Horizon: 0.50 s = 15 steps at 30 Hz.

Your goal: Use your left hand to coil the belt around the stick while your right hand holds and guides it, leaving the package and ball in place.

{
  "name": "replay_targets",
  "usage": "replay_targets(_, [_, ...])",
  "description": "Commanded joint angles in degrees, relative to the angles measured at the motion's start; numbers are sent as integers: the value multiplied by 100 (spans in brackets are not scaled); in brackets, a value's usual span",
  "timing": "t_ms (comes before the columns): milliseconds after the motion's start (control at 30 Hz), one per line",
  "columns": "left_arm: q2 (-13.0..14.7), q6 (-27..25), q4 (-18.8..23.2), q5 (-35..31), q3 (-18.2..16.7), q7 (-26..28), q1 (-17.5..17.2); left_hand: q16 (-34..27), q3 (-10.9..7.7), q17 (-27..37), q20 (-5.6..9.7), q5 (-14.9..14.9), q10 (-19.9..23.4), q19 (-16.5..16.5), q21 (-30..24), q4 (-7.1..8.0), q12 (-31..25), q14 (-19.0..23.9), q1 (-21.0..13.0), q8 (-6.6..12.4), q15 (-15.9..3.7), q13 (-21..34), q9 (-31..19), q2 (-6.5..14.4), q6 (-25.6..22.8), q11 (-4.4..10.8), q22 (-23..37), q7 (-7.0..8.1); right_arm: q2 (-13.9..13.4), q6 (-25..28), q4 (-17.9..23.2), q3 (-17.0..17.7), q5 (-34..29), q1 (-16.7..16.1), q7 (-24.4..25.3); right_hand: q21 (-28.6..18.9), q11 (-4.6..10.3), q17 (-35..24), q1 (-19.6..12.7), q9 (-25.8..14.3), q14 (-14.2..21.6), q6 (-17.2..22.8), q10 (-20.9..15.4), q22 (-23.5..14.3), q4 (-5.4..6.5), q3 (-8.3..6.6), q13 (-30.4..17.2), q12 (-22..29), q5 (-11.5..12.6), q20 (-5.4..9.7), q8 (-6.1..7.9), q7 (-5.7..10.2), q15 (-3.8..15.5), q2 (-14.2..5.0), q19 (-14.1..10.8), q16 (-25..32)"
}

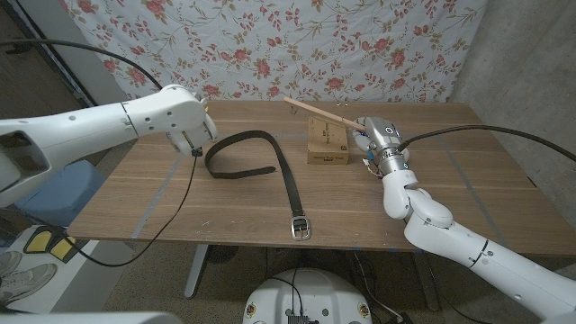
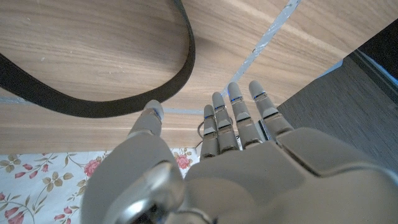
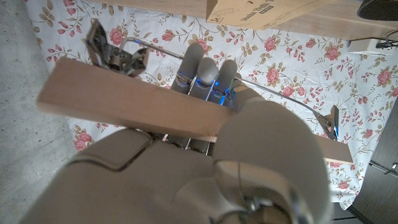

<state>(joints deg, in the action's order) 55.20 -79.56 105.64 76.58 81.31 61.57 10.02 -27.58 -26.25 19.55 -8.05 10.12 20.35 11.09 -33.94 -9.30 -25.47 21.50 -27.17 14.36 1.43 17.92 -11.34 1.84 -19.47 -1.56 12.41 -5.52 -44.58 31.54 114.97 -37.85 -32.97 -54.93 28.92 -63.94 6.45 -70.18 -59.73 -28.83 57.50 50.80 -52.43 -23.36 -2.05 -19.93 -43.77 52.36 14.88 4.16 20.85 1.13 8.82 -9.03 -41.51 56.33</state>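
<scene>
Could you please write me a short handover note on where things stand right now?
Left hand: open, fingertips at the belt's looped end, not gripping it.
Right hand: holds the stick raised over the package.
Belt lies loose on the table, buckle near the front edge. I can't spot the ball.
Done: stick held.
Left: grip the belt and coil it around the stick.

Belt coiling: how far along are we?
Done: the right robot hand holds the stick raised over the package. In hand: the left robot hand is at the belt loop's far end, fingers spread; a grip is not evident. Left: all the coiling; the belt lies loose on the table, buckle near the front edge. I can't spot the ball.
</scene>
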Motion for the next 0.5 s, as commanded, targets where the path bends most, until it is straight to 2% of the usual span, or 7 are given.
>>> replay_targets(33, [-747, 11, -1206, 1788, 1783, 243, 1275, -121, 54, 54, -2, 5, 149, 106, -49, 20, -101, 124, -82, -7, -7, 37, -23, -17, -149, 20, 27, 1, 93, -280, -171, 244, 13, -64, -110, -64, 10, -11, -112, -22, -6, 82, -54, 12, 119, -105, -6, 24, 26, 548, 188, 21, 376, -90, 47, 11])
replay_targets(133, [-1003, 137, -1488, 2034, 2299, 243, 1592, -203, 82, 89, -2, 9, 261, 164, -80, 19, -164, 211, -123, 5, -31, 62, -24, -10, -276, 48, 30, 10, 111, -309, -199, 279, 31, -58, -138, -95, 5, -11, -115, -24, -7, 88, -61, 24, 123, -107, -18, 34, 27, 549, 183, 23, 376, -88, 49, 14])
replay_targets(233, [-1419, 784, -1730, 2748, 3585, 243, 2391, -247, 105, 116, -2, 9, 345, 163, -87, 20, -215, 234, -152, 18, -21, 83, -25, -8, -383, 38, 33, -1, 140, -326, -223, 310, 49, -62, -139, -118, 1, -11, -116, -32, -9, 90, -64, 35, 127, -107, -9, 29, 28, 545, 182, 28, 376, -86, 60, 18])
replay_targets(300, [-1861, 1333, -1915, 3318, 4545, 243, 2922, -271, 128, 137, -10, 8, 393, 158, -91, 21, -251, 234, -166, 24, -24, 100, -27, -15, -452, 45, 35, 12, 155, -339, -256, 318, 53, -42, -153, -128, 3, -12, -117, -30, -7, 94, -67, 40, 128, -108, -4, 27, 28, 546, 179, 24, 377, -87, 63, 20])
replay_targets(333, [-2024, 1526, -1975, 3521, 4849, 243, 3076, -278, 134, 141, -12, 8, 391, 156, -91, 22, -255, 236, -169, 19, -21, 104, -27, -17, -452, 49, 36, 15, 162, -364, -269, 333, 82, -38, -163, -136, -6, -12, -118, -28, -5, 97, -67, 43, 129, -109, -5, 28, 28, 547, 176, 29, 377, -87, 66, 22])
replay_targets(433, [-2410, 1959, -2076, 3956, 5496, 243, 3383, -307, 158, 159, -21, 6, 415, 159, -97, 32, -278, 258, -167, 20, -25, 119, -29, -22, -502, 33, 38, 6, 199, -374, -328, 332, 86, 4, -179, -161, 3, -13, -122, -22, -3, 100, -68, 55, 131, -111, -10, 31, 29, 544, 167, 24, 377, -86, 77, 28])
replay_targets(500, [-2518, 2013, -2135, 4054, 5615, 243, 3425, -321, 171, 173, -29, 6, 415, 158, -100, 46, -286, 259, -159, 10, -14, 127, -30, -12, -502, 42, 40, 3, 200, -415, -347, 340, 105, 14, -187, -178, 7, -13, -125, -19, -1, 98, -69, 63, 132, -113, -9, 31, 29, 540, 159, 9, 377, -85, 83, 32])
